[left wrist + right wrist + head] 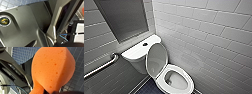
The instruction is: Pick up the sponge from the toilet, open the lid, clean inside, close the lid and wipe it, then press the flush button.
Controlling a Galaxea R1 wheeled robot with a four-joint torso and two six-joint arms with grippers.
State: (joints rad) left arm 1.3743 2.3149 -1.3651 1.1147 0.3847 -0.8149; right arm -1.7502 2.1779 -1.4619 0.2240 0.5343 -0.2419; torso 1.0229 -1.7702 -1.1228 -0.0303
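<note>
One porous, bulbous sponge [52, 68]; glossy oval lid [156, 58] stands raised.

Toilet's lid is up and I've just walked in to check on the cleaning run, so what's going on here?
The robot's right gripper holds the orange sponge, seen close in the right wrist view over the blue tiled floor. The toilet stands in the corner with the lid raised in front of the tank, so the seat and bowl are exposed. The flush button sits in the tank top.
</note>
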